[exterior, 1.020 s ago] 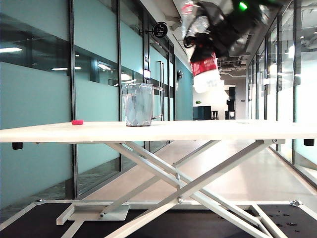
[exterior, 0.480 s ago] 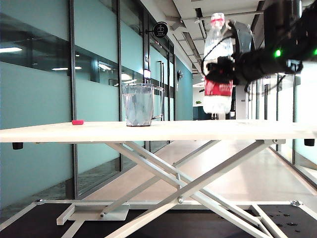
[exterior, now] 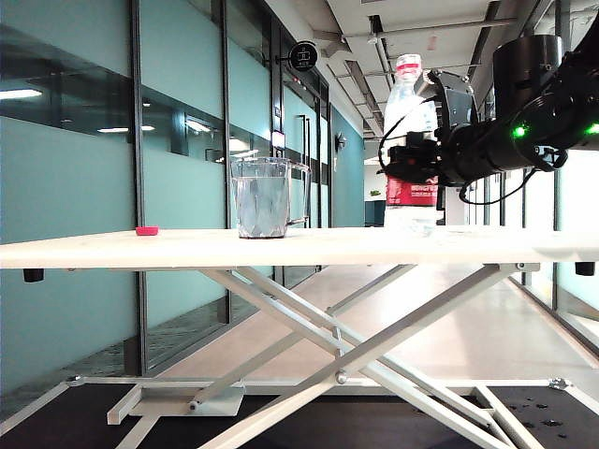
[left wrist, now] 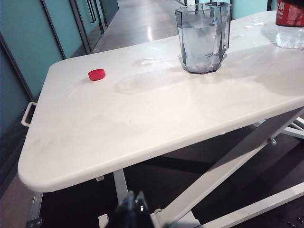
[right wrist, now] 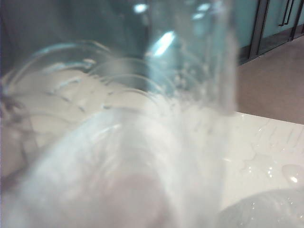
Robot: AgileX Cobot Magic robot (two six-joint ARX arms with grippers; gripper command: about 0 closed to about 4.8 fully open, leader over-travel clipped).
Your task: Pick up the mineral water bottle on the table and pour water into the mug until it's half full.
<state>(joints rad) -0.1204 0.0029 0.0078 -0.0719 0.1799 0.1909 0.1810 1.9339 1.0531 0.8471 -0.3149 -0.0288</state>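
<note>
Glass-walled corridor in pale teal stretches behind a wide white tabletop [exterior: 281,245] on a crossed metal frame.

Off to the right of the exterior view, the right end effector [exterior: 418,161] reaches in level from a black arm with green lights. It sits around the middle of the mineral water bottle [exterior: 409,140], at the top edge of the red label. The bottle is upright with its base at the tabletop, its neck ringed in red at the top. Whether the fingers press on it or stand just clear I cannot tell, since the wrist camera on that arm shows only a blurred wall of clear ribbed plastic (the bottle [right wrist: 142,142], pressed right up against the lens) with wet patches on the white surface beyond.

Well apart from that end effector, toward the middle of the tabletop, stands the mug [exterior: 264,196], clear and faceted, with water [left wrist: 202,45] filling much of it and its handle facing the bottle. Farther still on the same side, near the tabletop's far corner, lies a small red cap [left wrist: 96,74].

Slightly above and in front of the tabletop's near edge hangs the left end effector [left wrist: 132,213], its dark fingertips pressed together on nothing, far from every object.
</note>
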